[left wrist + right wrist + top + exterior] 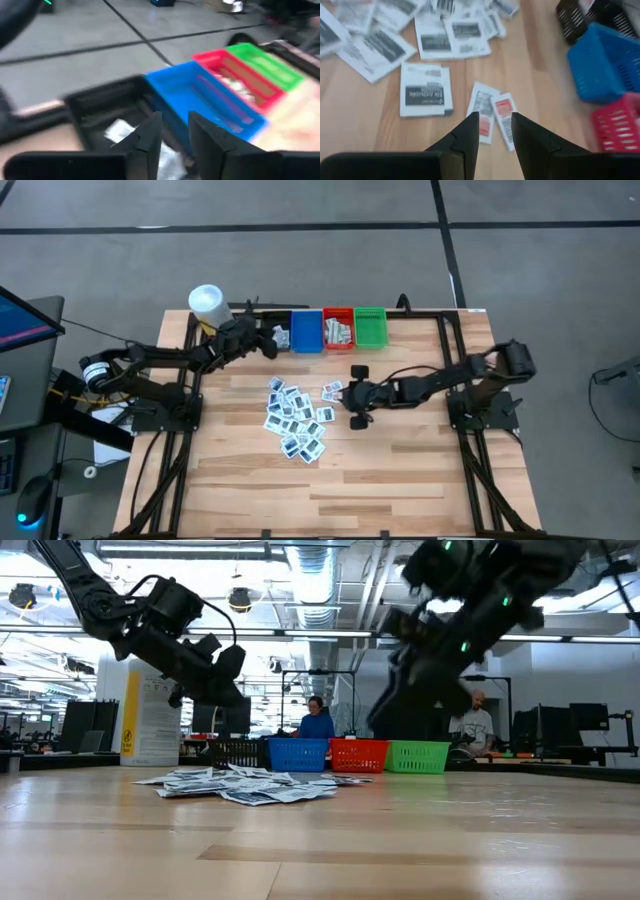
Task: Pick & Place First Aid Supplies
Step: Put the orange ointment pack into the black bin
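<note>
The left tool (pixel 268 340) hovers over the black bin (pixel 105 112), fingers slightly spread and holding nothing, with white packets (pixel 119 131) lying in the bin below. The right tool (pixel 492 131), also spread and empty, hangs over 2 red-marked strips (pixel 492 116) on the counter (pixel 400 470) (beside the packet pile (pixel 295 418)).

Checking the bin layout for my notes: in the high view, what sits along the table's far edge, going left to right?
White container → left hand over the black bin → blue bin → red bin → green bin.
</note>
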You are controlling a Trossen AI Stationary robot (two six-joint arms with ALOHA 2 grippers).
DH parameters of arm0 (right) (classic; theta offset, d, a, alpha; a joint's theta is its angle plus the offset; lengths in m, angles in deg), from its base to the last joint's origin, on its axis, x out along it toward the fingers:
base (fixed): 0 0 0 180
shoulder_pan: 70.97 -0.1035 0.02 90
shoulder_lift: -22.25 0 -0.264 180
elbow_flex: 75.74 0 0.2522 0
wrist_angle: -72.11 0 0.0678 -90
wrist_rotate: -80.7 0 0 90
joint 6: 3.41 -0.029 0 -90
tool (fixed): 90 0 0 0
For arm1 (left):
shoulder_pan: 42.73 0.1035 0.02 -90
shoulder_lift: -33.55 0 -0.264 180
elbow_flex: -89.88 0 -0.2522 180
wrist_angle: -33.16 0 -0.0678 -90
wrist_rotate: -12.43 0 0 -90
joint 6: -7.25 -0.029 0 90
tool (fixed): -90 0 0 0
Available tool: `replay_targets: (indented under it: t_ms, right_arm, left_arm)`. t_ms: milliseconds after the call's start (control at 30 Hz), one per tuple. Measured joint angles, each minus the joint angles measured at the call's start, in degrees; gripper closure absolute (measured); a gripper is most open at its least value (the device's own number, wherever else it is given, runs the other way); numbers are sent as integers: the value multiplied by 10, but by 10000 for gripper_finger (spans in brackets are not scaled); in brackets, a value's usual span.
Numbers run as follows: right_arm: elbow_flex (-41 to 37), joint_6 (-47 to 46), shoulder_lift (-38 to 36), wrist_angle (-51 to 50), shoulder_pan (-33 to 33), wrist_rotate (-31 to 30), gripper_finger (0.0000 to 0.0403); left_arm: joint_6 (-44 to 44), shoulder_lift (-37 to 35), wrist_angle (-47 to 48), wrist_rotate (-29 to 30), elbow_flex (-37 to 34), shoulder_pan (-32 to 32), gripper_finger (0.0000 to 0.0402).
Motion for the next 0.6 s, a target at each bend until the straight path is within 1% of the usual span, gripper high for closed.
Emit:
replay_targets:
  t_ms: [67, 200, 333, 467, 533, 600]
  right_arm:
    - [0, -2, 33, 31, 0, -1, 294]
    - [0, 0, 86, 77, 0, -1, 294]
    - [1, -4, 117, 96, 10, 0, 294]
    - [3, -7, 145, 110, 29, 1, 294]
    - [4, -19, 160, 114, 43, 19, 294]
    - [4, -36, 174, 112, 60, 62, 294]
  left_arm:
    - [13, 0, -1, -15, 0, -20, 292]
    - [16, 0, -2, -16, 0, -84, 284]
    - [16, 0, -17, -17, 0, -158, 286]
    - [-3, 0, -42, -17, 0, -223, 284]
    - [-20, 0, -53, -17, 0, -248, 284]
    - [-36, 0, -65, -17, 0, -267, 285]
